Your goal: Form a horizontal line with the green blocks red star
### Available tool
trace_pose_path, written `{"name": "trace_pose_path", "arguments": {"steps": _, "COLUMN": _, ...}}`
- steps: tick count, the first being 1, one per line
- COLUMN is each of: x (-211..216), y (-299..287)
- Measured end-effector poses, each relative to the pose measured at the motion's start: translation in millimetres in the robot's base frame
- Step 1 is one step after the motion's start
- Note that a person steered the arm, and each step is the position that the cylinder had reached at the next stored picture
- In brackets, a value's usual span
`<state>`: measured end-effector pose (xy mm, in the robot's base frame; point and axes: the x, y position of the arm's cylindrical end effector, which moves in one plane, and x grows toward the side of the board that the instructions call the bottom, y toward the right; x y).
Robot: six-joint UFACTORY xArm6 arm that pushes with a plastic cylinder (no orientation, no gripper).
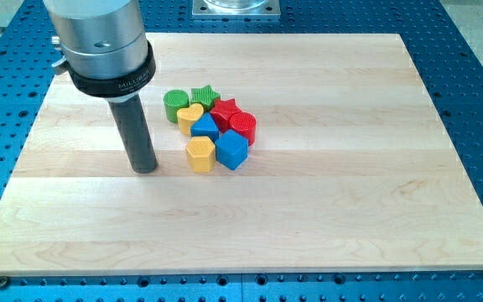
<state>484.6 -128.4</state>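
My tip (144, 169) is resting on the tabletop (350, 210), left of the yellow block (199, 154); green star (204, 95) is touching red star (225, 109).

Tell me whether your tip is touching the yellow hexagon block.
Apart. The camera view shows bare wood between my tip and the yellow hexagon block, which sits to the tip's right in the view.

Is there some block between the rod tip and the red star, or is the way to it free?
Not free. My tip stands at the view's left of the cluster. The yellow heart and a blue block lie between it and the red star.
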Motion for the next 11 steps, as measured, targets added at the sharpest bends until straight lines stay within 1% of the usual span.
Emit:
{"name": "trace_pose_path", "arguments": {"steps": 3, "x": 6, "y": -1}}
{"name": "trace_pose_path", "arguments": {"steps": 4, "x": 28, "y": 2}}
{"name": "trace_pose_path", "arguments": {"steps": 5, "x": 36, "y": 29}}
{"name": "trace_pose_path", "arguments": {"steps": 7, "x": 32, "y": 25}}
{"name": "trace_pose_path", "arguments": {"steps": 8, "x": 20, "y": 44}}
{"name": "trace_pose_path", "arguments": {"steps": 10, "x": -30, "y": 114}}
{"name": "trace_pose_path", "arguments": {"steps": 11, "x": -55, "y": 119}}
